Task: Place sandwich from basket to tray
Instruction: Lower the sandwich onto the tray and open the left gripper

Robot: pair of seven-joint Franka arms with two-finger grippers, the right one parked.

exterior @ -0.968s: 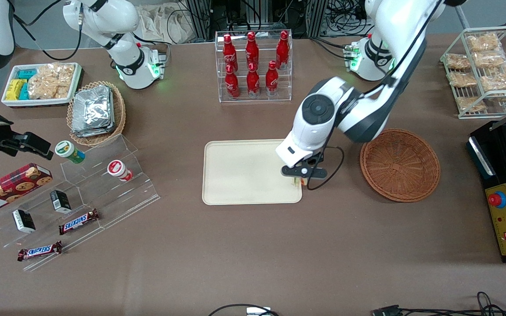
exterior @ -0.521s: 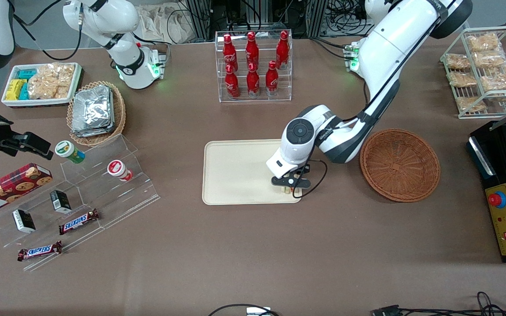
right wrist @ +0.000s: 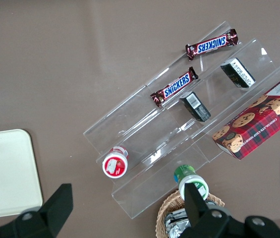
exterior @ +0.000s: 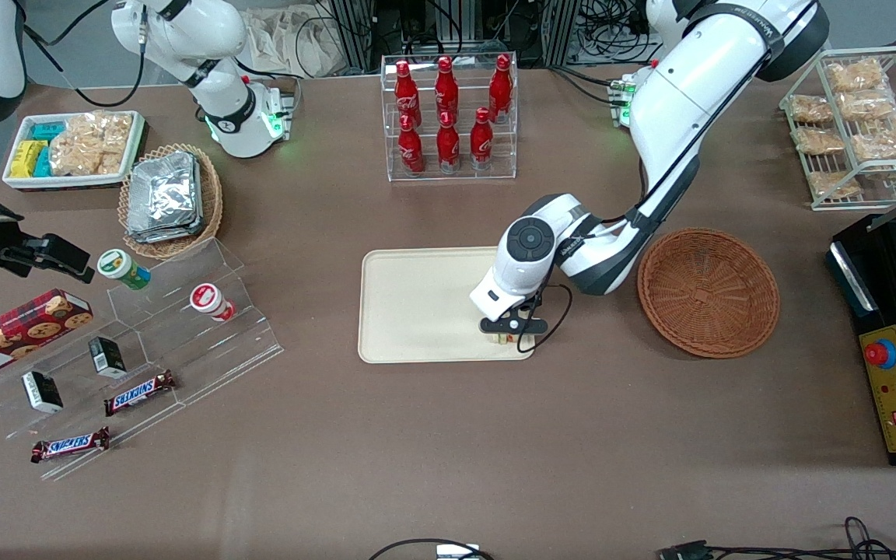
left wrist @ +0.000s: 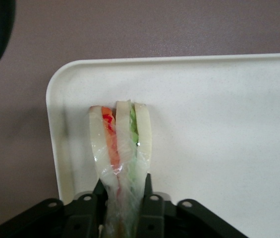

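Brown worktop (exterior: 448, 435) spreads before you. Flat rectangular cream-beige tray (exterior: 417, 303) at centre. Round reddish-brown wicker basket (exterior: 708, 292) beside it, toward working arm's end. Your end effector (exterior: 509, 336) over tray corner nearest basket and camera, clenched on small wrapped triangular sandwich (left wrist: 121, 148), held edge-up.

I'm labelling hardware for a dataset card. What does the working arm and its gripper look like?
The working arm has glossy white rounded shells with dark grey joint bands and a round dark grey cap at the wrist. A thin black cable loops beside the wrist. Its base glows green. The gripper, over the tray, is matt black with two slim black fingers and visible screw heads.
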